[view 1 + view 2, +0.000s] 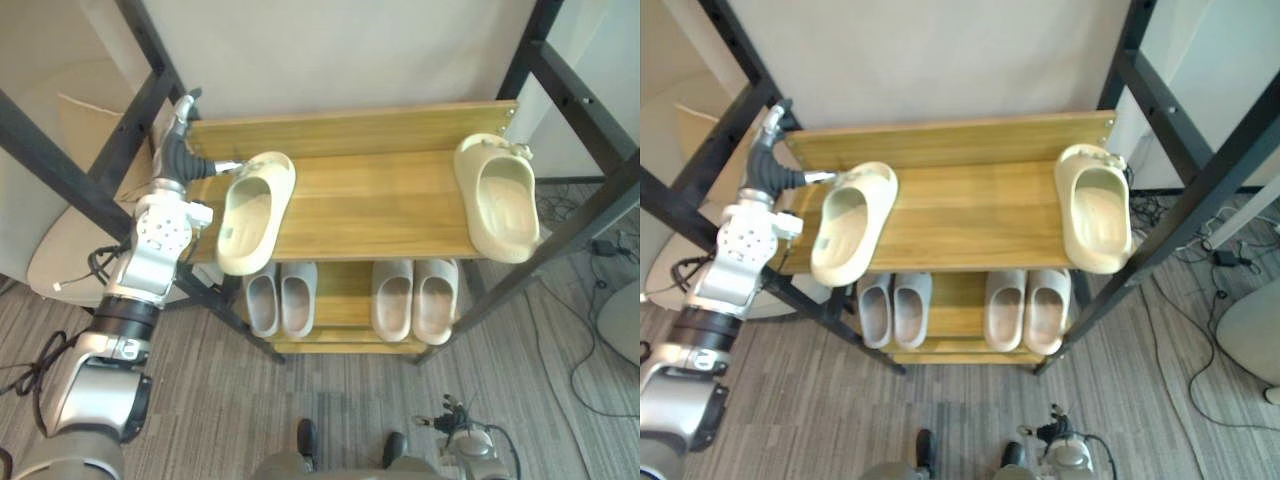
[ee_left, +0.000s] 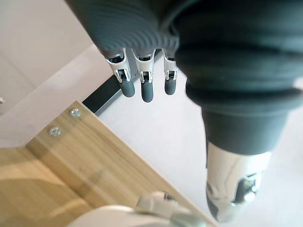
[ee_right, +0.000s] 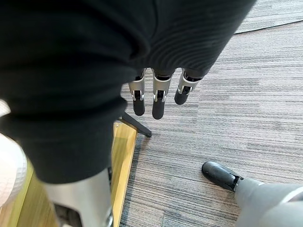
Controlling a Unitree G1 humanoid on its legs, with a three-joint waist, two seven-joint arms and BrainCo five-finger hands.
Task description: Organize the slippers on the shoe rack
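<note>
Left eye view puts our left hand (image 1: 190, 158), fingers straight and empty, just beside the near slipper (image 1: 255, 215) at its toe; its mate (image 1: 500, 200) lies far across the shelf (image 1: 380, 200). We should grip the toe firmly, then slide it over.

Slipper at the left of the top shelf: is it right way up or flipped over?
Right way up. The slipper shows its hollow foot opening facing upward, sole down on the top shelf.
</note>
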